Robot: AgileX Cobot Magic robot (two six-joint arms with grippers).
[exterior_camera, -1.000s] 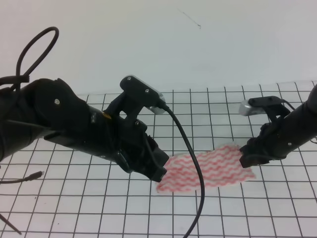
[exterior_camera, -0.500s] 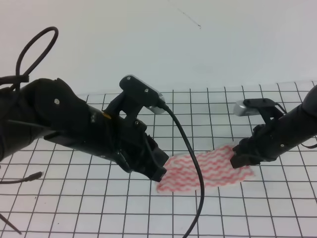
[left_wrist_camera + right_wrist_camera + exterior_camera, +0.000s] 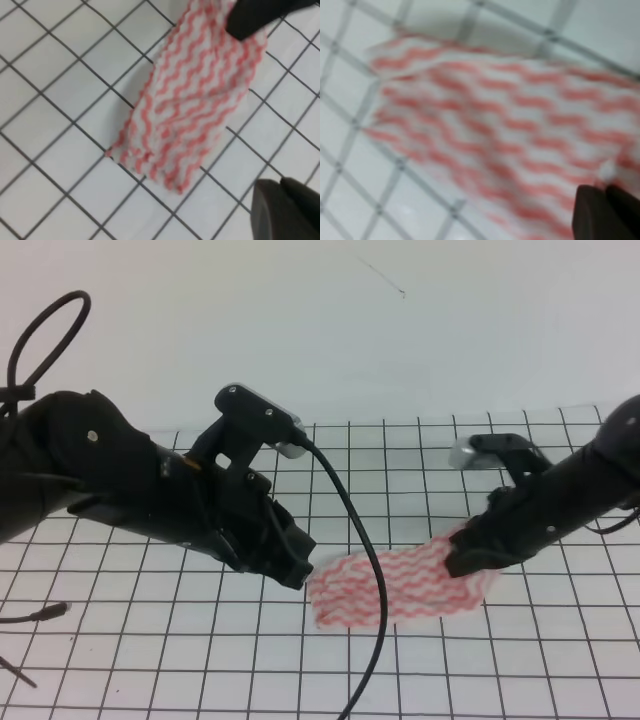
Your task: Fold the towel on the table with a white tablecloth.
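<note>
- Where the earlier exterior high frames had the right gripper [image 3: 462, 558] at the towel's right edge, it now sits further left in the frame, and the towel [image 3: 395, 582] reads shorter and bunched, its right end lifted toward the middle.
- Left gripper [image 3: 292, 570] has also shifted left and slightly up; it sits at the towel's left end, lower centre of the frame. Jaw state cannot be told there: the dark arm body hides the tips.
- Towel lies on the tablecloth [image 3: 150, 660] covering the table, centre-right of the exterior view, between the two grippers.
- Left wrist view shows what the exterior does not: the towel's [image 3: 190, 100] near end lies flat with a rippled edge, free of the left gripper's fingers [image 3: 287, 210], which appear dark and close together at lower right. The right gripper [image 3: 260, 17] enters at the top, on the towel's far end.
- Right wrist view, blurred: towel [image 3: 495, 125] fills the frame, with the right gripper's fingertips [image 3: 607, 210] pressed together on its near edge at lower right.
</note>
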